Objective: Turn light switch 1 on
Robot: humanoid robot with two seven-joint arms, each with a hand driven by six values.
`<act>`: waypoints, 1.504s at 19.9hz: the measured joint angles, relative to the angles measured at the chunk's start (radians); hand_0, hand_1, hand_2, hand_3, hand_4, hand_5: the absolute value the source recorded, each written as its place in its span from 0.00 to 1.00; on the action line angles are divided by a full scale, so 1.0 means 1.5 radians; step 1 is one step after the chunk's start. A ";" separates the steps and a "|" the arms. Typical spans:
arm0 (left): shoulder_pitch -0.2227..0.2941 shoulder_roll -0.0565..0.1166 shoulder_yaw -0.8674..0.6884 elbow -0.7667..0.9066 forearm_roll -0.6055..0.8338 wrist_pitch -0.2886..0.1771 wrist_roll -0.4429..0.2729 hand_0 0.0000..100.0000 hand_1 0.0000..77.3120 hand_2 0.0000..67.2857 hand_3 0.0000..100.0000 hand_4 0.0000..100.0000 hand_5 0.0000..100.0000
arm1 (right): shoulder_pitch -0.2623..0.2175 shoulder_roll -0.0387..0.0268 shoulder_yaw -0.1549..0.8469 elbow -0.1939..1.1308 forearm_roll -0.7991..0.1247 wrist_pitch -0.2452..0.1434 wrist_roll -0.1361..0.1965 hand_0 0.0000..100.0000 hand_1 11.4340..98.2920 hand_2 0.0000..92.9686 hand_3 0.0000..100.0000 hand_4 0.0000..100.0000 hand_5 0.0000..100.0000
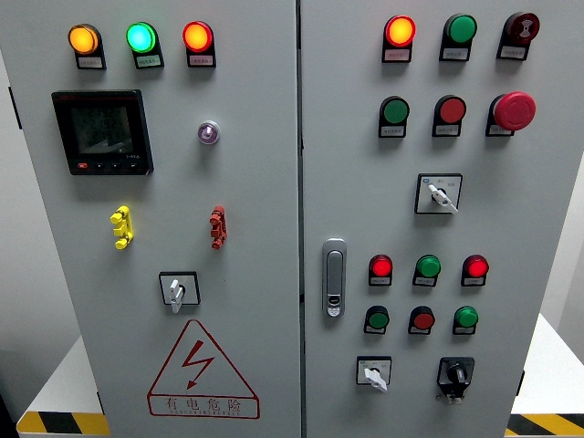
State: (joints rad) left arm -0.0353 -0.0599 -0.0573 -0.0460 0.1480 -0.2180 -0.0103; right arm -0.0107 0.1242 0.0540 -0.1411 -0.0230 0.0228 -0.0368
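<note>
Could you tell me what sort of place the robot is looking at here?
Probably an industrial or electrical room: a grey control cabinet with lit indicator lamps, a red emergency stop button and a high-voltage warning triangle. Neither hand shows.

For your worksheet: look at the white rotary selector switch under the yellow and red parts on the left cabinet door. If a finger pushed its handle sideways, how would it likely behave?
The rotary selector switch looks rigid and is mounted on the cabinet door, so it would probably turn, not slide or lift off. Its narrow handle points down, giving little surface, so a finger might slip off. It likely clicks between set positions, though no markings are legible.
</note>
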 measured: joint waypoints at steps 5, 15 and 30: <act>0.000 0.001 -0.002 0.002 0.005 0.001 0.000 0.00 0.00 0.00 0.00 0.00 0.00 | 0.000 0.0000 0.000 0.000 0.000 0.000 0.000 0.00 0.10 0.00 0.20 0.19 0.10; 0.000 0.000 -0.006 0.005 0.008 0.001 0.005 0.00 0.00 0.00 0.00 0.00 0.00 | 0.000 0.0000 0.000 0.000 0.000 0.000 0.000 0.00 0.10 0.00 0.20 0.19 0.11; 0.000 0.001 -0.344 0.004 0.325 0.001 0.008 0.00 0.02 0.00 0.00 0.00 0.00 | 0.000 -0.0001 0.000 0.000 0.000 0.000 0.000 0.00 0.09 0.00 0.20 0.19 0.11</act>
State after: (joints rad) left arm -0.0353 -0.0583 -0.5734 -0.0395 0.6352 -0.2171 0.0012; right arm -0.0107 0.1240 0.0539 -0.1411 -0.0230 0.0225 -0.0368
